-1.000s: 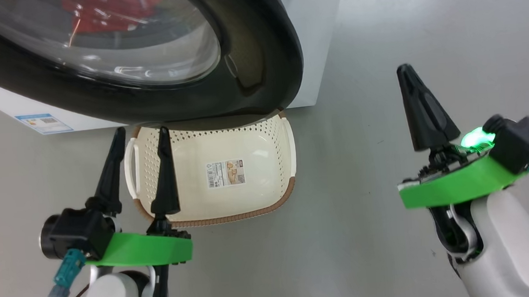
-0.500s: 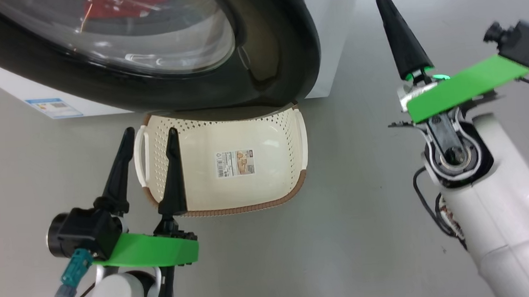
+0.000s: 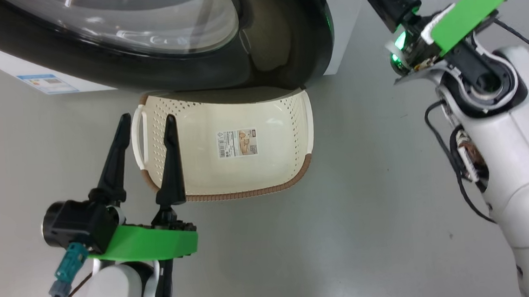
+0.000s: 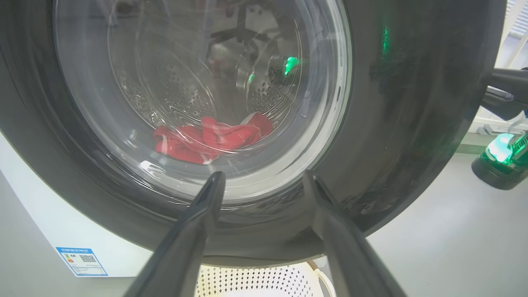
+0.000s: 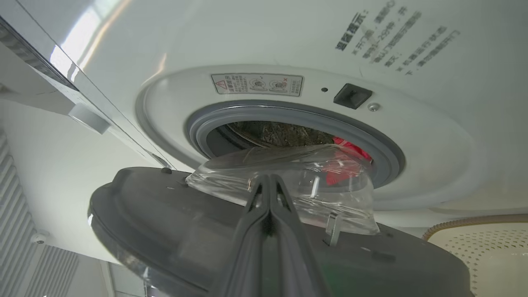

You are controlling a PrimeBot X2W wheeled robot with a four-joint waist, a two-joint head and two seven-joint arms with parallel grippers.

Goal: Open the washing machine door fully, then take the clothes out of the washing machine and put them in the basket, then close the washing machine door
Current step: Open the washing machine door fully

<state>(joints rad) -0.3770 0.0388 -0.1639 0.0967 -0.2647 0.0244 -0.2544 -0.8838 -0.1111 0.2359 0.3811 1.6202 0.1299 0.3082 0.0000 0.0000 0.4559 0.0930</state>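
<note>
The right hand (image 5: 268, 181) is pinched shut on nothing, its 2 fingers lying together at the inner side of the door (image 5: 165, 214), tips near the glass bowl. Whether they touch it cannot be told. The left hand (image 3: 147, 119) is spread wide and empty above the basket (image 3: 230, 195), which sits on the floor partly under the door. The step looks to be opening the door fully, since it stands only ajar from the washing machine (image 5: 288, 41). Next, the right hand likely needs to sweep it outward. Meanwhile the door blocks the red clothes (image 4: 214, 138) in the drum.
</note>
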